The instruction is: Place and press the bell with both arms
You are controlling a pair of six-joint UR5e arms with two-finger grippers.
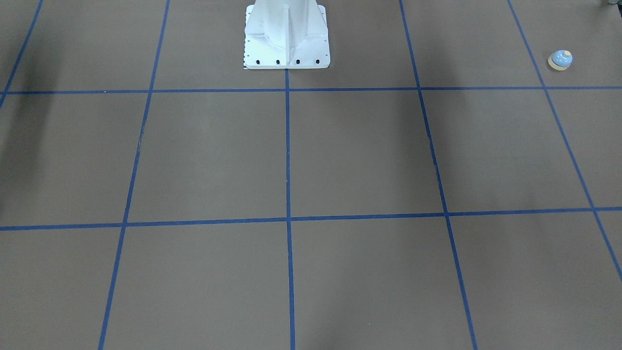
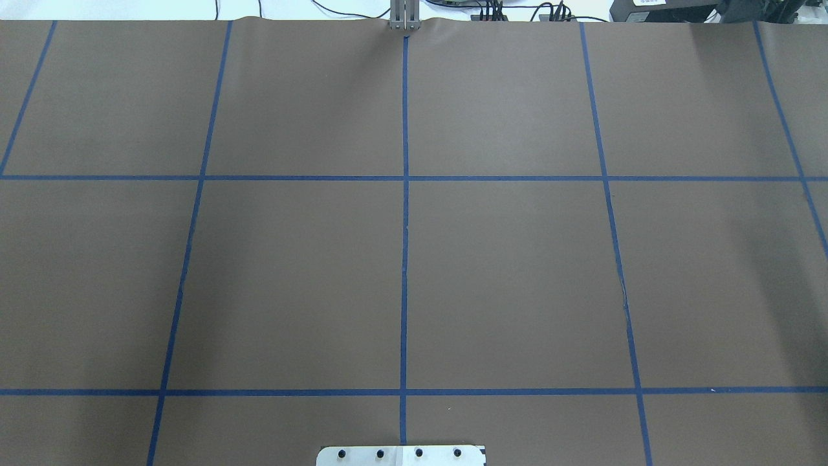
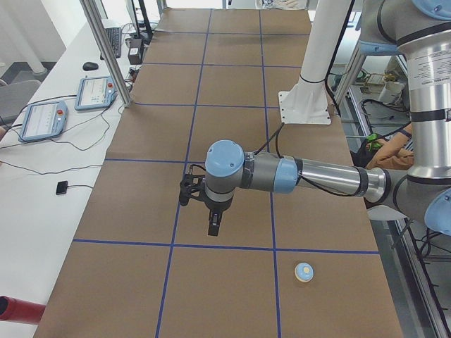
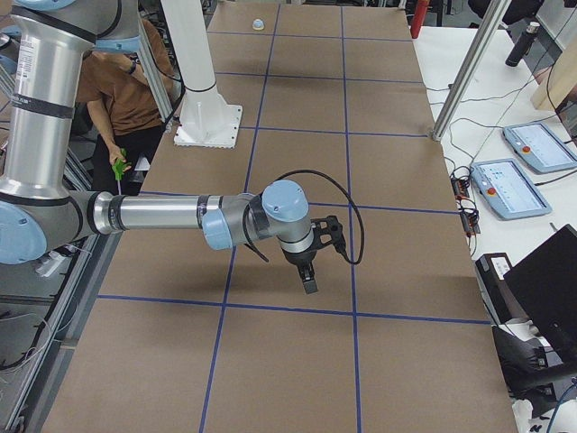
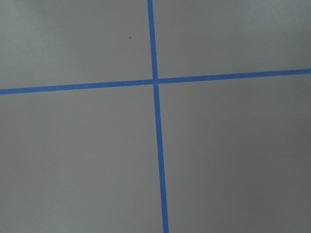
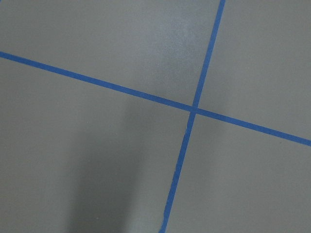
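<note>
Bell, a small round light-blue dome bell (image 1: 560, 60) with a cream button on top and a cream base ring, sits upright on the brown paper-covered table (image 1: 359, 155) marked with a blue tape grid (image 1: 287, 146), and neither arm touches it. It lies near the black two-finger left gripper (image 3: 213, 229), lower than it, out toward the table's left end and back toward the robot's side. That gripper hangs above the surface pointing down, and no object shows in it. Only a side view catches it, so I cannot tell whether its fingers are spread or closed, and its wrist camera shows just paper and a tape crossing.

By its looks the bell is light, rigid and smooth. The curved dome would likely slip out of a pinch taken high up, so the safer hold is low, across the cream base ring, well clear of the button. Being so light, it may skate on the paper when pressed, so the push should go straight down on the button.

Further right, the black two-finger right gripper (image 4: 311, 285) also hangs above the table pointing down. I cannot tell its opening either. The bell is well apart from it, at the far end, past the white pedestal base (image 4: 209, 122)
</note>
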